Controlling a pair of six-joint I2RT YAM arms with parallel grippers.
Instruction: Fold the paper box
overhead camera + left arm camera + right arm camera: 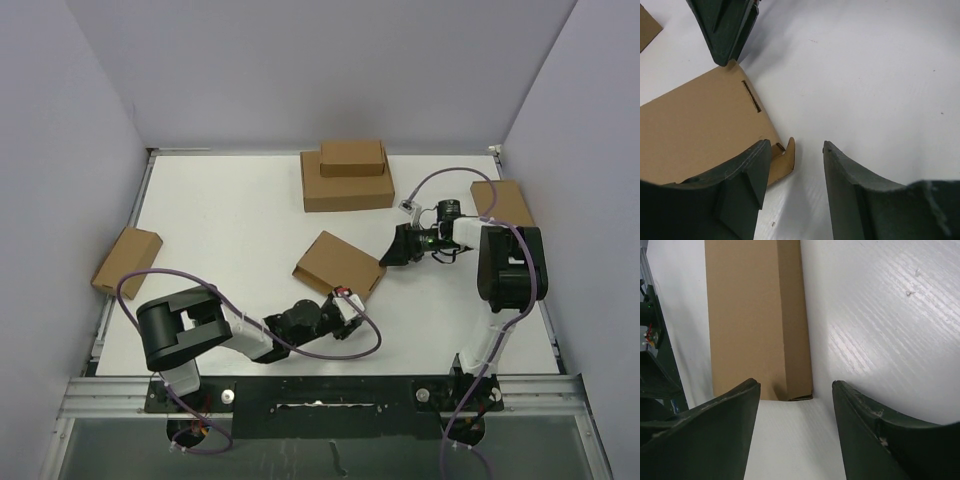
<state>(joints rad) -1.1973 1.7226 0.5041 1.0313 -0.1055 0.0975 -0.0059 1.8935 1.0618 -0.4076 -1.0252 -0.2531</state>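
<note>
The paper box [340,264] lies closed and flat in the middle of the table, turned at an angle. In the left wrist view its top [700,120] shows a slot, and a small tab [788,152] sticks out at its near corner. My left gripper [351,304] [796,167] stands open at that corner with the tab between its fingers. My right gripper [393,251] [796,390] is open just to the right of the box and faces the box's end [755,315], with a corner of the box between its fingertips. It holds nothing. Its dark fingers [725,27] also show in the left wrist view, beyond the box's far edge.
A wide brown box [347,188] with a smaller box [352,157] on top stands at the back. Another brown box [127,261] lies at the left edge of the table, and one [503,202] at the right behind my right arm.
</note>
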